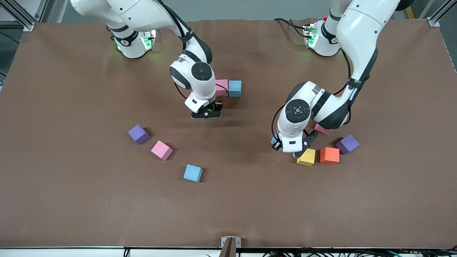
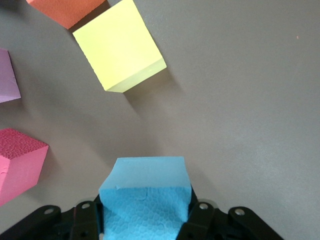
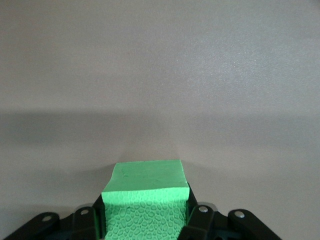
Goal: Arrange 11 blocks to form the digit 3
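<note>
My left gripper (image 1: 282, 146) (image 2: 145, 212) is shut on a light blue block (image 2: 145, 197), low over the table beside a yellow block (image 1: 306, 157) (image 2: 120, 45). My right gripper (image 1: 207, 113) (image 3: 145, 215) is shut on a green block (image 3: 145, 200), just above the table and next to a pink block (image 1: 222, 87) that touches a light blue block (image 1: 235, 88). An orange block (image 1: 329, 155) and a pink block (image 1: 323, 129), partly under the left arm, lie by the yellow one. Another pink block (image 1: 161, 150) and light blue block (image 1: 193, 173) lie loose. No digit 3 shape shows.
One purple cube (image 1: 347, 144) sits beside the orange block. A second purple cube (image 1: 138, 134) lies toward the right arm's end, by the loose pink block. The brown mat (image 1: 228, 210) is bare near the front camera.
</note>
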